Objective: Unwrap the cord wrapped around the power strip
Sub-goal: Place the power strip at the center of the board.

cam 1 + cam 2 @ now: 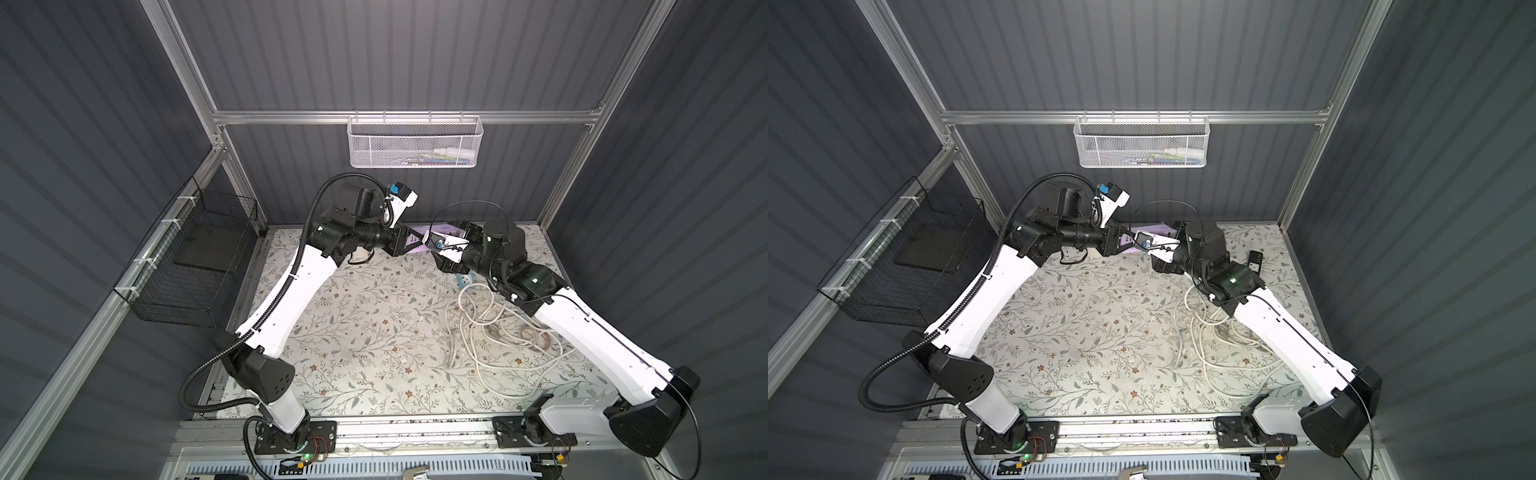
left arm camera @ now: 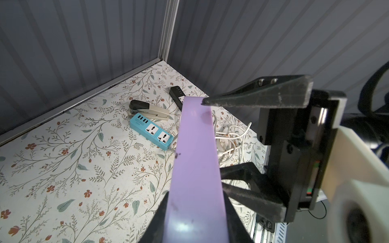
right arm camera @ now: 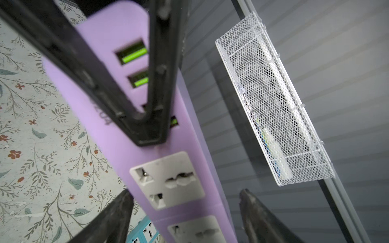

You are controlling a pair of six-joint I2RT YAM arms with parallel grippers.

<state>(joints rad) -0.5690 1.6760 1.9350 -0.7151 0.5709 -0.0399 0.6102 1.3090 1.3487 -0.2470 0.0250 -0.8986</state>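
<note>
My left tool (image 2: pixel 195 195) clamped on purple strip (image 2: pixel 195 147), held above desk (image 1: pixel 365 332), my right tool (image 3: pixel 185 194) open astride it, cord (image 1: pixel 494 328) heaped below, mesh basket (image 1: pixel 374 145) holds small items (image 1: pixel 440 157), wire basket (image 1: pixel 174 307) a dark pad (image 1: pixel 203 253)

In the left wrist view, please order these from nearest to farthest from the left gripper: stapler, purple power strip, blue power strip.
1. purple power strip, held by the left gripper.
2. blue power strip, on the table.
3. stapler, behind it, toward the wall.
</note>
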